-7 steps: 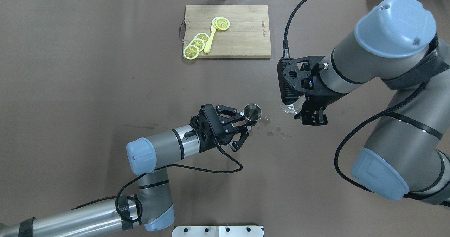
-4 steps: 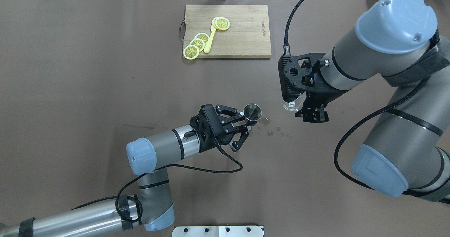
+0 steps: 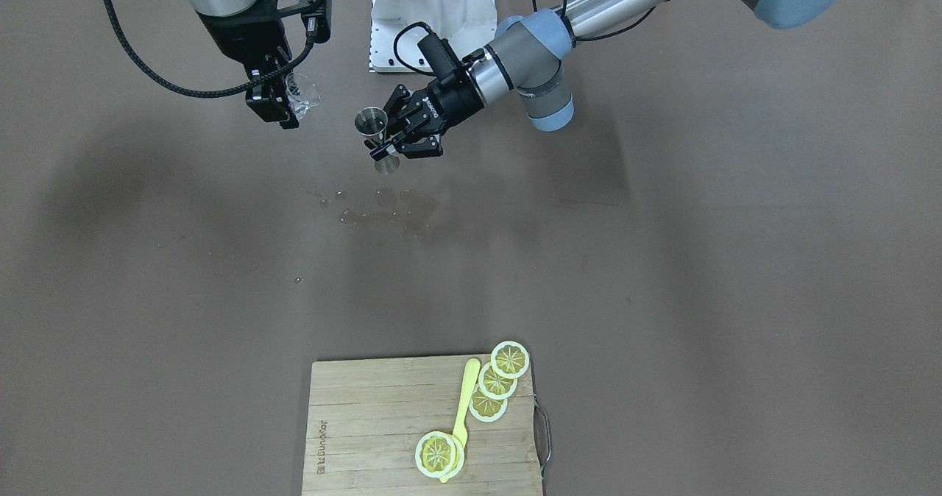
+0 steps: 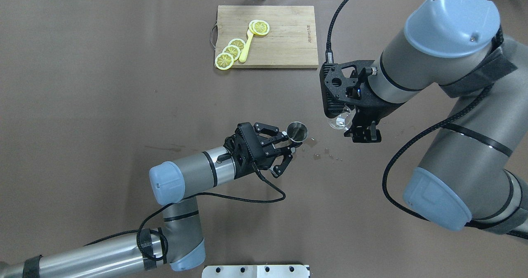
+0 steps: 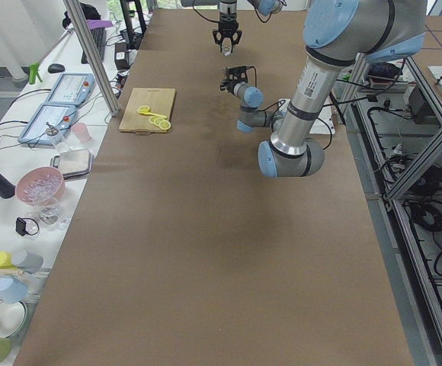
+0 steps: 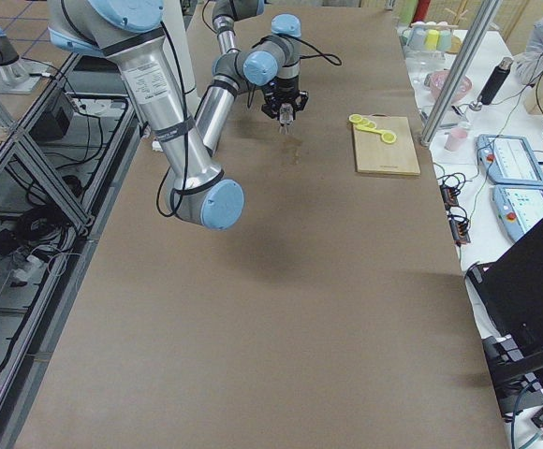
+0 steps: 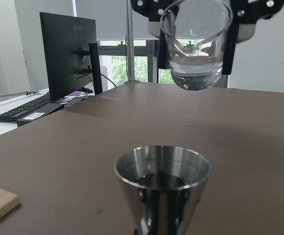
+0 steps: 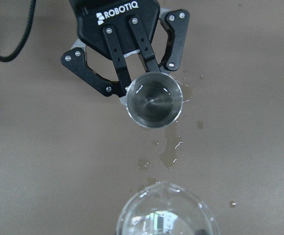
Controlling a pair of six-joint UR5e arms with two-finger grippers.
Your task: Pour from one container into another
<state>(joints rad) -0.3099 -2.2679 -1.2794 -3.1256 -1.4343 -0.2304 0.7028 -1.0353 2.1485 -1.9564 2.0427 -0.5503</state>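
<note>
Left gripper [image 4: 292, 142] pinches the steel jigger [image 4: 297, 131] by its waist. Right gripper [image 7: 196, 58] clamps a glass beaker [image 4: 339, 121], upright, raised at the jigger's three o'clock (spilled drops [image 4: 326, 152] lie between). The jigger seems part-filled and the beaker holds water, so pouring is likely unfinished.

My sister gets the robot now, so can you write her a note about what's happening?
Left gripper: shut on the metal cup, upright, some liquid inside.
Right gripper: shut on the glass beaker, raised beside the cup, not over it, holding clear liquid.
A puddle lies on the table below.
Left to do: probably move beaker over cup and pour gently.
</note>
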